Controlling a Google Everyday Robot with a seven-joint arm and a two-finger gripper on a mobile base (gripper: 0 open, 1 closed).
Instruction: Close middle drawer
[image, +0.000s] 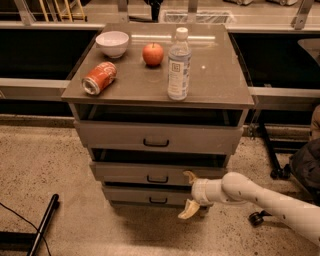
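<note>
Grey middle drawer (125, 172) ajar; end effector (189, 194) splayed wide at panel's right.

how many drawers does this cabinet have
3, stacked: top drawer highest, middle drawer below it, bottom drawer lowest. The open tool is at the middle drawer's front, toward its right end.
</note>
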